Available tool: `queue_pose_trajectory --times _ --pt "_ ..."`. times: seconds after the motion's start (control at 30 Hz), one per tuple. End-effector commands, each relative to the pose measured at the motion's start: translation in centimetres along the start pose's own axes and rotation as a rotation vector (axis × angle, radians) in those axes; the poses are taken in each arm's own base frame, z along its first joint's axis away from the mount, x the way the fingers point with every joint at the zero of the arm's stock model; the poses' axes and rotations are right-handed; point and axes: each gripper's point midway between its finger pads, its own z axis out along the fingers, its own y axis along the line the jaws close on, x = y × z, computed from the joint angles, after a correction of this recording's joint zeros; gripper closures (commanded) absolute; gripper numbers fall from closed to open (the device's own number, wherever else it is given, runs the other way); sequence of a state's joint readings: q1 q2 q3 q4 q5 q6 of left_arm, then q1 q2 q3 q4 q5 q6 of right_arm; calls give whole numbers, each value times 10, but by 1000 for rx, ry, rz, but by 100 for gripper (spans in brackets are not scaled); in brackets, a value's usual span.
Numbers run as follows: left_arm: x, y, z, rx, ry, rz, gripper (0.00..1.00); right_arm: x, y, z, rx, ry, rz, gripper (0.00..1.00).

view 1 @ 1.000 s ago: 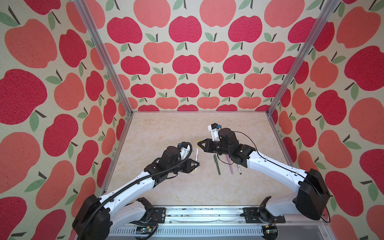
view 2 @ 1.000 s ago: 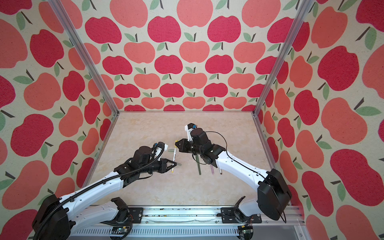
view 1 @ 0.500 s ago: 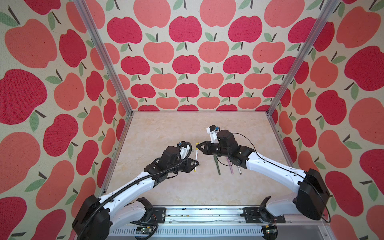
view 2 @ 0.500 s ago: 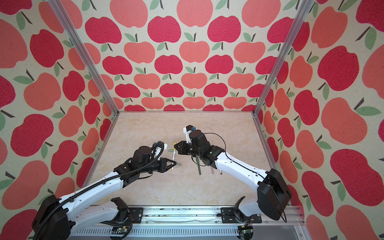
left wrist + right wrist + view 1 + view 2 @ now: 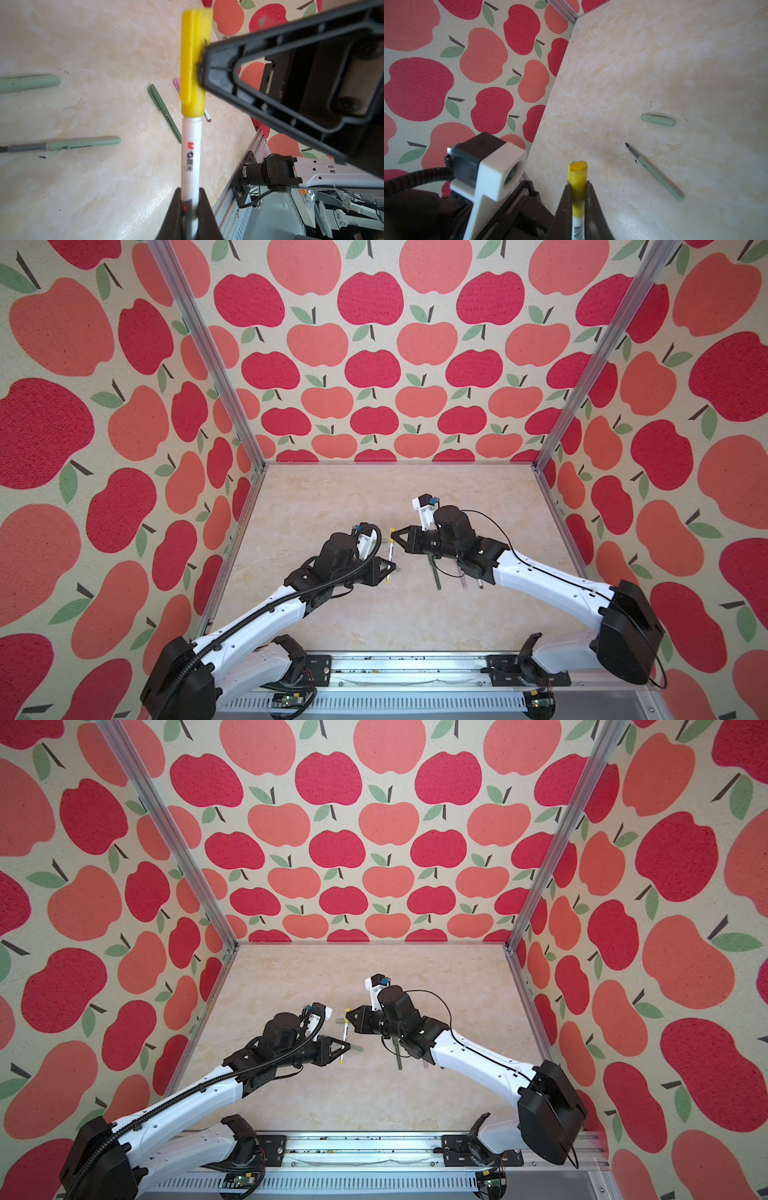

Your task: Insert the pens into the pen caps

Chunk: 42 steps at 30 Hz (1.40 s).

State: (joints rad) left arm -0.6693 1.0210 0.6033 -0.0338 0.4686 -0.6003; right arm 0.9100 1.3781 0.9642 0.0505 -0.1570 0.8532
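Left gripper is clamping the white pen above the desk, while right gripper is clamping the yellow cap, apparently pushed on. Dark green pen is lying capped nearby. Pale green pen and pale green cap are lying apart, awaiting joining.

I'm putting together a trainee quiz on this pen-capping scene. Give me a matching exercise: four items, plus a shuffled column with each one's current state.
Things:
1. yellow cap
2. white pen
3. pale green pen
4. dark green pen

States:
A. lies capped on the table
B. clamped in the left gripper
C. lies uncapped on the table
D. clamped in the right gripper

Pairs: 1-D, 2-B, 3-C, 4-A
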Motion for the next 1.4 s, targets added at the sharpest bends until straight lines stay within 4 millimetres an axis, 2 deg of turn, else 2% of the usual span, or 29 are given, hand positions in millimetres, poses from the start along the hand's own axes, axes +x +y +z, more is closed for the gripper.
queue_pose_trajectory --times 0.0,0.13,0.27,0.43,0.57,0.73,0.9,1.17,1.37 --pt "-40 -19 -11 45 -122 104 100 34 -9 -4 28 111 8 88" --pt "-27 -24 -10 84 -60 141 100 19 4 -19 8 78 -53 76" --pt "-12 -27 -14 116 -4 150 100 -2 20 -44 -32 20 -125 61" --pt "-2 -34 -20 159 21 168 100 -18 36 -74 -99 -36 -194 49" --pt "1 -38 -22 178 37 198 100 -22 42 -86 -112 -24 -229 44" --pt "3 -31 -20 130 52 220 100 -30 45 -82 -93 0 -227 42" --pt "-1 -34 -22 119 34 237 100 -30 38 -63 -62 43 -194 43" --pt "-2 -38 -20 126 23 245 100 -26 35 -39 -61 94 -162 48" --pt "-2 -39 -19 129 23 248 100 -23 35 -33 -58 112 -154 57"
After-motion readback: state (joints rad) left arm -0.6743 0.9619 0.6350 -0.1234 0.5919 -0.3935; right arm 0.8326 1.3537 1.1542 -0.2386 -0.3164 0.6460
